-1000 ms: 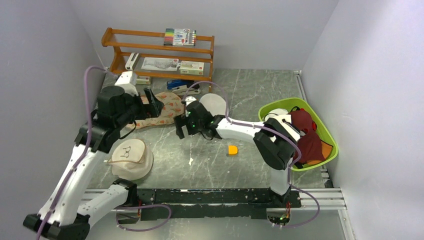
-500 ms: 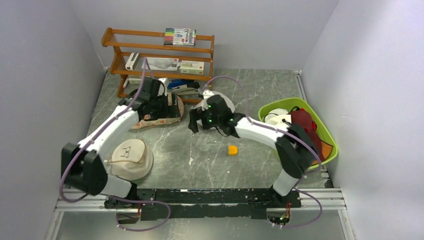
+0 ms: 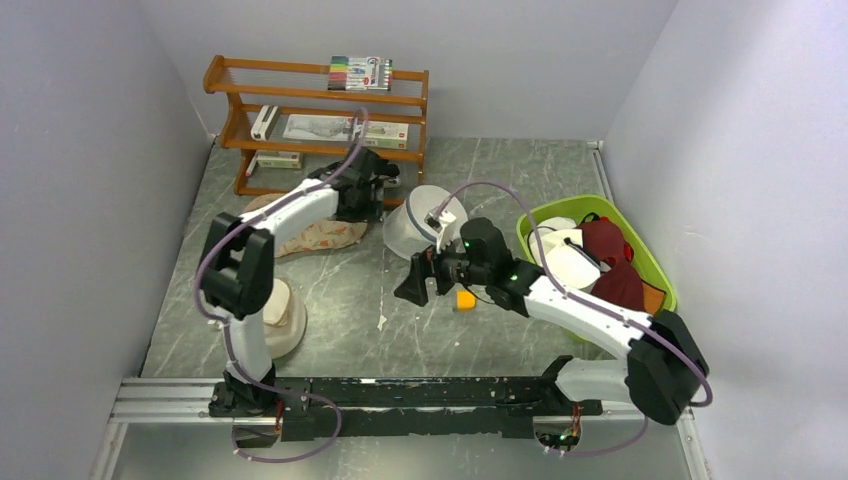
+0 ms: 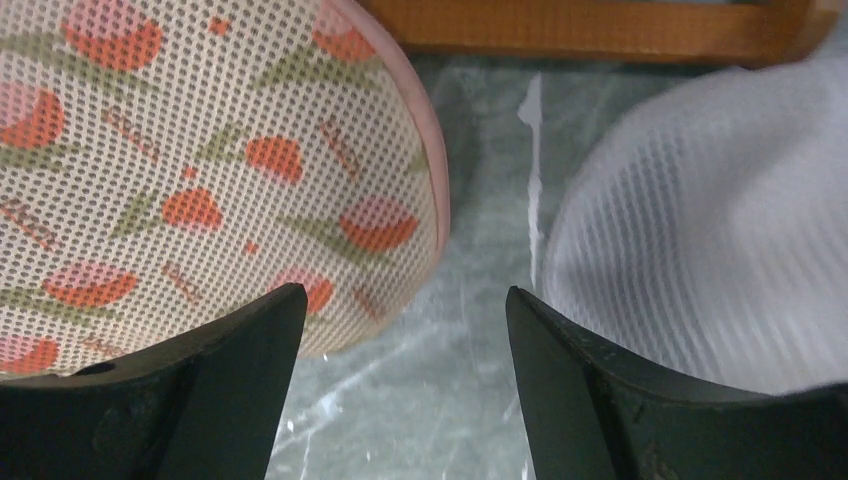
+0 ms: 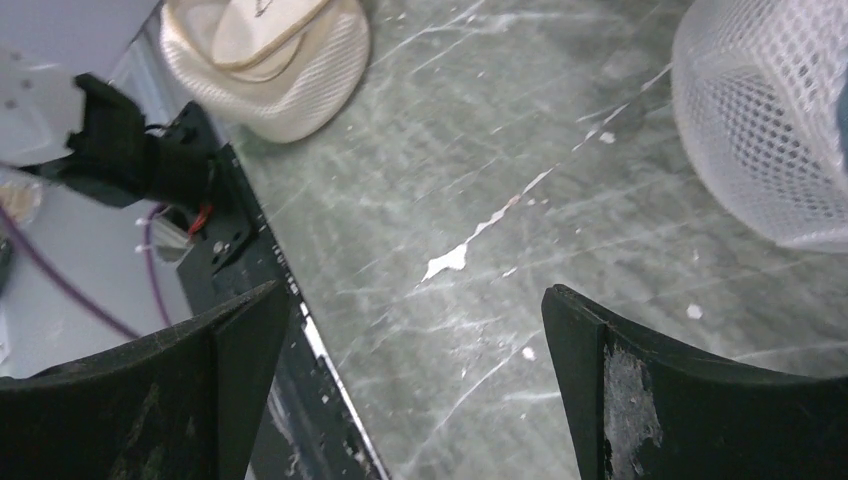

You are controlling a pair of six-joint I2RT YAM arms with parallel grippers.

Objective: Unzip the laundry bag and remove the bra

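Note:
The laundry bag (image 3: 318,236), beige mesh with orange-red and green flowers, lies flat in front of the wooden shelf. Its right lobe fills the upper left of the left wrist view (image 4: 200,160). No zip or bra shows. My left gripper (image 3: 372,190) is open and empty, low over the table between the bag's right end and the white mesh cylinder; its jaws (image 4: 400,300) frame bare table. My right gripper (image 3: 408,292) is open and empty above mid-table, well apart from the bag; in its wrist view (image 5: 415,300) it points toward the near rail.
A white mesh cylinder (image 3: 415,230) stands right of the bag and shows in both wrist views (image 4: 700,230) (image 5: 770,130). The wooden shelf (image 3: 320,100) is behind. A cream cap (image 3: 280,312) lies near left. A small orange object (image 3: 465,298) sits mid-table. A green basket (image 3: 560,208) holds red garments (image 3: 610,265).
My left arm has swung right and back, from over the bag to its right end by the shelf. My right gripper has drawn back from the bag toward mid-table, uncovering the mesh cylinder.

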